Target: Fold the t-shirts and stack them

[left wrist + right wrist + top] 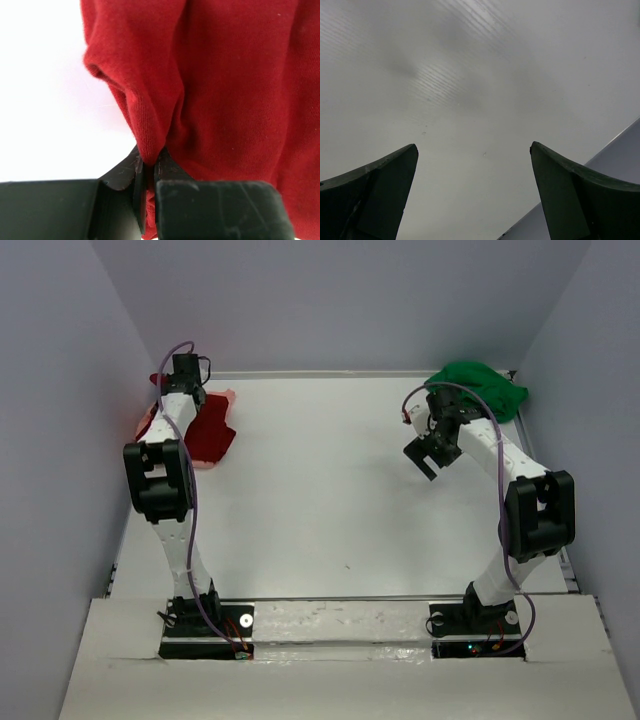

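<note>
T-shirts sit at the two far corners of the table (330, 500), all three of soft, matte cloth. The dark red shirt (208, 430) lies crumpled at the far left corner, on top of the salmon pink shirt (227, 394), of which only thin edges peek out around it. The bright green shirt (480, 382) is a rounded heap at the far right corner.

Only the overhead view shows all three shirts and both arms. The left wrist view alone shows the grip: the left hand (149, 167) has its black fingers nearly together, pinching a hanging fold of the red cloth (225, 90), whose fine knit weave and deep creases are plain up close. From above that hand is largely hidden behind its own arm.

The right hand (432, 455) hangs just in front of the green heap, apart from it. Its wrist view shows the two dark, tapered fingers (385, 175) spread wide with nothing between them, over smooth white table (470, 75) with faint ribbed streaks.
</note>
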Controlling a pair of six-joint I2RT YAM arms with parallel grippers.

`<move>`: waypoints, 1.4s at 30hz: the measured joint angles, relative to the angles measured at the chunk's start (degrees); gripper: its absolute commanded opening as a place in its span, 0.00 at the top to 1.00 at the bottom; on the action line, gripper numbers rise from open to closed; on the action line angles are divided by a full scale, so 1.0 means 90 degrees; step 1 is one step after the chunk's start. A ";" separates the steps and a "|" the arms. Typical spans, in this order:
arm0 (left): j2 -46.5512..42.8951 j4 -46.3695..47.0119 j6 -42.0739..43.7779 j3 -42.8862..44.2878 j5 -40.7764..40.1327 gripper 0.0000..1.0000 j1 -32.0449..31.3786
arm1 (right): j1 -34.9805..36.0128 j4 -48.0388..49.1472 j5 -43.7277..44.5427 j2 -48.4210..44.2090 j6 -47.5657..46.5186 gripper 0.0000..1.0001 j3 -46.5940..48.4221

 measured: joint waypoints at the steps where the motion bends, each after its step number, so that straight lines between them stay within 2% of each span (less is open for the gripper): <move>1: 0.0017 0.0083 0.0039 -0.0051 -0.0017 1.00 0.0000 | 0.0000 -0.0024 -0.0039 0.0000 0.0005 0.00 -0.0012; 7: 0.0199 0.0668 0.0296 -0.0563 -0.0189 1.00 0.0005 | 0.0000 -0.0245 -0.0403 -0.0007 0.0017 0.00 -0.0168; 15: 0.0498 0.1185 0.0495 -0.0631 -0.0270 0.99 0.0136 | 0.0000 -0.0398 -0.0607 -0.0007 0.0039 0.00 -0.0221; 17: 0.0561 0.1321 0.0561 -0.0639 -0.0308 0.89 0.0163 | 0.0000 -0.0415 -0.0639 -0.0007 0.0044 0.00 -0.0228; 18: 0.0593 0.1399 0.0588 -0.0646 -0.0325 0.80 0.0168 | 0.0000 -0.0420 -0.0648 -0.0007 0.0051 0.00 -0.0238; 20: 0.0709 0.1630 0.0719 -0.0729 -0.0410 0.72 0.0170 | 0.0000 -0.0452 -0.0678 -0.0007 0.0061 0.00 -0.0325; 23: 0.0731 0.1926 0.0809 -0.0848 -0.0549 0.47 0.0170 | 0.0000 -0.0493 -0.0702 -0.0007 0.0063 0.00 -0.0328; 24: 0.0731 0.2089 0.0882 -0.0930 -0.0610 0.32 0.0168 | 0.0000 -0.0498 -0.0721 -0.0007 0.0063 0.00 -0.0328; 27: 0.0731 0.2560 0.1088 -0.1168 -0.0828 0.19 0.0168 | 0.0000 -0.0529 -0.0765 -0.0007 0.0061 0.00 -0.0328; 28: 0.0731 0.2769 0.1195 -0.1275 -0.0920 0.11 0.0170 | 0.0000 -0.0539 -0.0772 -0.0007 0.0061 0.00 -0.0328; 30: 0.0731 0.3096 0.1377 -0.1460 -0.1054 0.07 0.0172 | 0.0000 -0.0539 -0.0775 -0.0007 0.0061 0.00 -0.0328; 31: 0.0729 0.3296 0.1477 -0.1545 -0.1127 0.01 0.0170 | 0.0000 -0.0539 -0.0777 -0.0007 0.0061 0.00 -0.0328; 36: 0.0724 0.3878 0.1836 -0.1673 -0.1392 0.01 0.0168 | 0.0000 -0.0537 -0.0882 -0.0007 0.0061 0.00 -0.0338; 42: 0.0449 0.3966 0.2006 -0.1673 -0.1528 0.01 0.0168 | 0.0000 -0.0583 -0.0976 -0.0007 0.0061 0.00 -0.0425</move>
